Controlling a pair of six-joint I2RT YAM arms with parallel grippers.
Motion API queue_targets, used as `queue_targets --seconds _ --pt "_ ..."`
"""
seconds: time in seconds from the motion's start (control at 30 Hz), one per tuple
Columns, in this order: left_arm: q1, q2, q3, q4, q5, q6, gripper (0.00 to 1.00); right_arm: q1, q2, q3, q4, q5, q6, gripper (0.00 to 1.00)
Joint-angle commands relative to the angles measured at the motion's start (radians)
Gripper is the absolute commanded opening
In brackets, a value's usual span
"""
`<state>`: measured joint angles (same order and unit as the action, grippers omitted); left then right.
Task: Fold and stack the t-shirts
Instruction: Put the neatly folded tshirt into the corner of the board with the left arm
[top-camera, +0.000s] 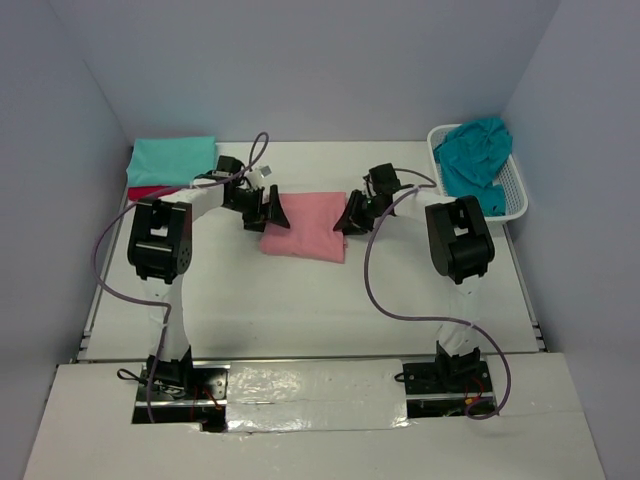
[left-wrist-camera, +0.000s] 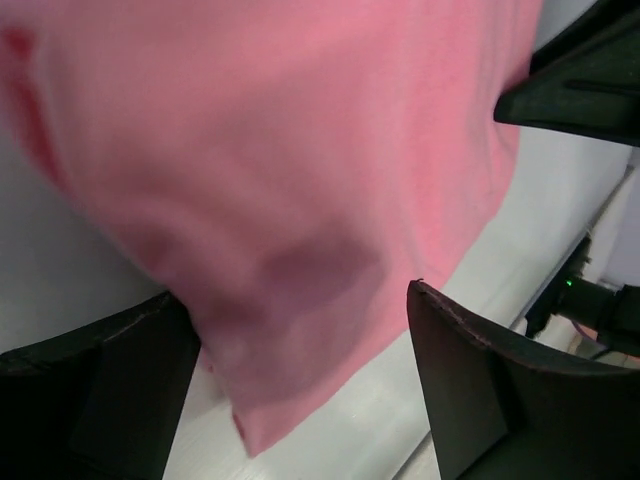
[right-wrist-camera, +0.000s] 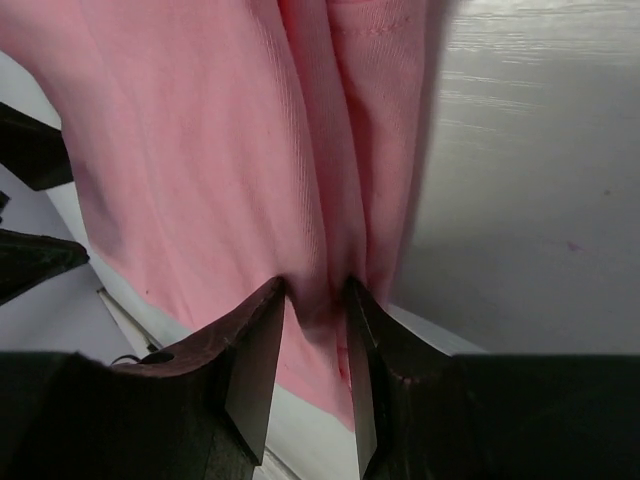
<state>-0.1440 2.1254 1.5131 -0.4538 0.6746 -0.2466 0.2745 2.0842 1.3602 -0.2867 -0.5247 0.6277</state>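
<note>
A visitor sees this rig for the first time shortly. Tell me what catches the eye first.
The folded salmon pink cloth t-shirt in the middle of the table, flanked by the left gripper and right gripper. Then the darker teal-blue t-shirt heaped in the white plastic lattice basket at far right, and the folded light mint-teal t-shirt atop the crimson red t-shirt at far left.

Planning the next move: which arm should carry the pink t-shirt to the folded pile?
Left, probably. The pile, mint-teal t-shirt on red t-shirt, lies on its side, and the left gripper stands open beside the pink t-shirt. The right gripper pinches its opposite edge.
</note>
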Motion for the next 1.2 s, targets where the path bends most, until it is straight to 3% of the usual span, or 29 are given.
queue_targets --seconds 0.0,0.03,0.07,0.1,0.17,0.2,0.23,0.27,0.43,0.63,0.8,1.0,1.17 --pt "-0.055 0.125 -0.065 -0.037 0.029 -0.054 0.92 0.015 0.03 -0.018 0.058 -0.009 0.03 0.38" --pt "-0.06 0.166 -0.053 -0.042 0.039 -0.068 0.89 0.015 0.033 -0.021 0.064 -0.011 0.038 0.37" --pt "-0.06 0.185 -0.028 -0.042 0.046 -0.074 0.81 0.015 0.033 -0.035 0.082 -0.012 0.052 0.36" --pt "-0.06 0.201 -0.028 -0.046 0.049 -0.079 0.81 0.015 0.031 -0.039 0.09 -0.014 0.055 0.35" --pt "-0.049 0.24 0.015 -0.057 0.06 -0.076 0.55 0.014 0.027 -0.049 0.104 -0.018 0.055 0.35" --pt "-0.045 0.245 0.034 -0.066 0.066 -0.076 0.21 0.014 0.025 -0.05 0.103 -0.018 0.053 0.35" --pt "-0.036 0.242 0.044 -0.072 0.066 -0.069 0.05 0.011 0.024 -0.05 0.103 -0.02 0.05 0.35" --pt "-0.017 0.234 0.054 -0.083 0.039 -0.062 0.0 0.009 0.016 -0.055 0.106 -0.029 0.047 0.35" --pt "0.05 0.125 0.153 -0.163 -0.114 0.055 0.0 -0.03 -0.071 -0.078 0.075 -0.028 0.003 0.37" --pt "0.058 0.007 0.311 -0.177 -0.544 0.313 0.0 -0.055 -0.19 -0.026 -0.098 0.06 -0.115 0.38" --pt "0.038 0.092 0.545 -0.221 -0.833 0.45 0.0 -0.058 -0.197 0.034 -0.195 0.1 -0.209 0.39" --pt "0.03 0.176 0.728 -0.16 -1.03 0.524 0.0 -0.058 -0.194 0.047 -0.218 0.115 -0.226 0.39" --pt "0.034 0.159 0.745 -0.068 -1.116 0.583 0.0 -0.061 -0.19 0.03 -0.229 0.132 -0.238 0.39"
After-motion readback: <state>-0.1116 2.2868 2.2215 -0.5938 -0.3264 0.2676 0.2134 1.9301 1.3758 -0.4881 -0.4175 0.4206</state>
